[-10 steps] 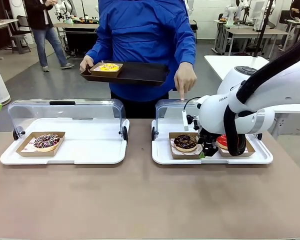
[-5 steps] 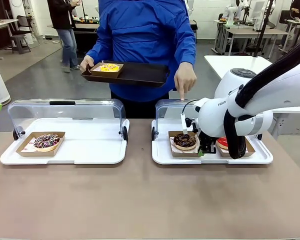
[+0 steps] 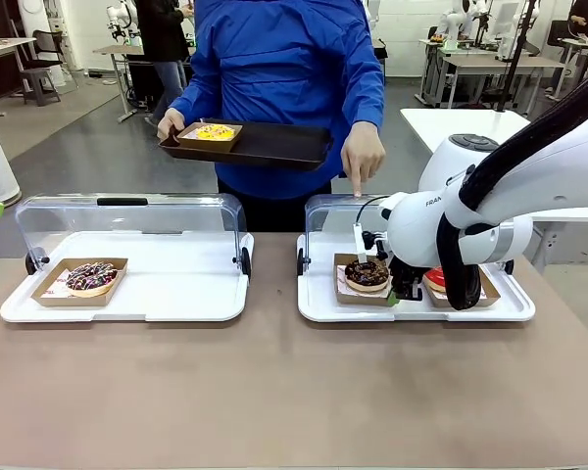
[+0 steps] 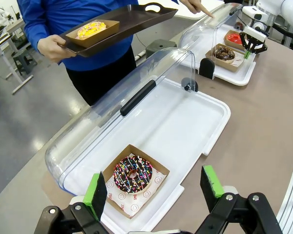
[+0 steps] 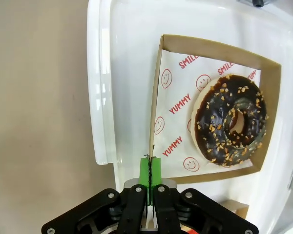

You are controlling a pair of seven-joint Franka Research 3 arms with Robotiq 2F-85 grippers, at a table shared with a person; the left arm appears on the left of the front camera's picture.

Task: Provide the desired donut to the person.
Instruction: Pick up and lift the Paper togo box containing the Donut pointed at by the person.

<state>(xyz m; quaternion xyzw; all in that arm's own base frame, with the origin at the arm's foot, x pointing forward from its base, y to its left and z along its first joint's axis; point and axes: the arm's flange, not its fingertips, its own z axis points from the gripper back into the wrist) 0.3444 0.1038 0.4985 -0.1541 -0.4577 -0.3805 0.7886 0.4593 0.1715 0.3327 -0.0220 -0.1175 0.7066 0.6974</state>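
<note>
Nut-flecked chocolate donut (image 5: 229, 119) in box (image 5: 156, 87); right gripper (image 5: 150, 165) pinches the near box wall. Front view shows that pinch.

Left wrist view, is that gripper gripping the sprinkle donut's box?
No, the left gripper is open, its green pads spread wide with the sprinkle donut's box lying untouched beyond them.

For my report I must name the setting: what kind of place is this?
Likely a robotics lab staged as a donut counter: boxed donuts in lidded display trays, a person holding a serving tray, and work tables behind.
</note>
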